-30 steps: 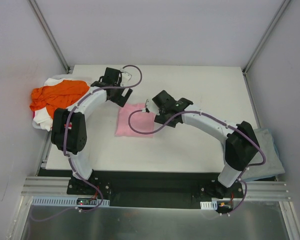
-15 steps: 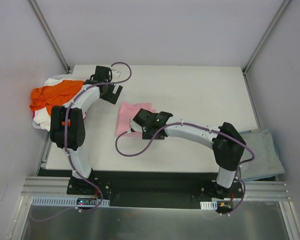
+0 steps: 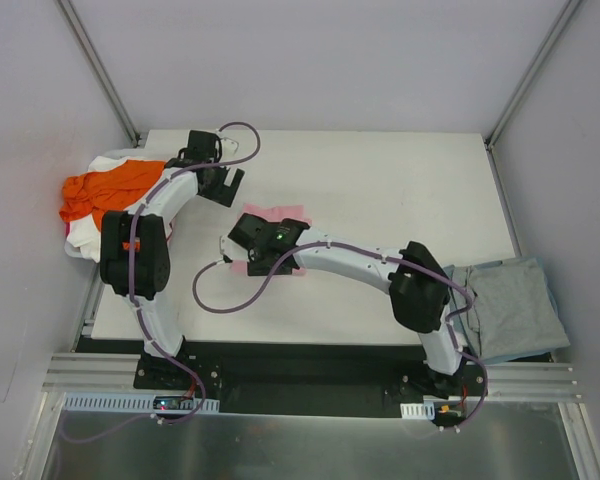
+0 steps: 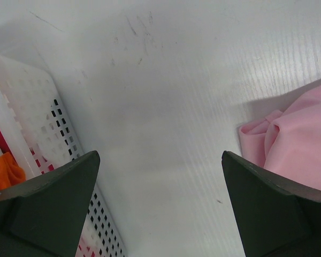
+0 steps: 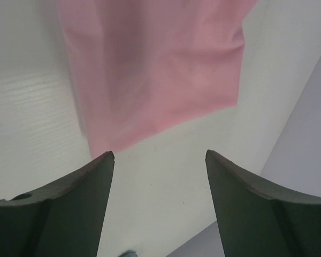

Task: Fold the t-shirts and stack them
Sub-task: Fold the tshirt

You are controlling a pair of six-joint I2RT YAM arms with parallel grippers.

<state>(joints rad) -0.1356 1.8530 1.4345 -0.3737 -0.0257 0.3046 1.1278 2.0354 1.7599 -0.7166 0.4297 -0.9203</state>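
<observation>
Your right arm has swung left across the table [image 3: 400, 180] in the last second. Its right hand [image 5: 159, 158] now hangs at the edge of the folded light pink t-shirt [image 5: 155, 69], fingers apart and gripping nothing, probably lined up to take that hem. Your left hand [image 4: 160, 166], spread wide and empty, has backed off beside the basket [image 4: 27, 107] that holds the orange t-shirt [image 3: 110, 190], which leaves the pink one free. The grey-blue t-shirt [image 3: 510, 305] lies at the table's right edge, well apart, and only your own arm crosses the stretch between.
</observation>
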